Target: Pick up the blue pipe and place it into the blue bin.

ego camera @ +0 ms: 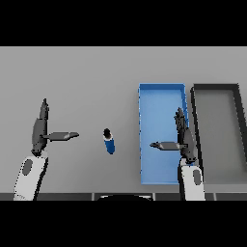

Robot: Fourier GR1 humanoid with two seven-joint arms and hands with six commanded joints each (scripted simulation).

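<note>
lying on the bare grey table (87, 72), toward its front edge and between the two hands, the short blue pipe with a dark cap (109, 140) is not yet touched. reaching for it is judged to be the step in hand. the pipe is best approached from above, with fingers and thumb closed across its narrow body rather than along its length, since a round piece may roll if nudged. the shallow blue rectangular bin (143, 135) sits just to the right of the pipe, beside a dark grey tray (195, 135) nearer the table's right edge. the left hand (40, 128) is held open, fingers straight, thumb pointed toward the pipe, nothing gripped. the right hand (182, 137) is likewise spread open over the bin's right wall, empty.
</note>
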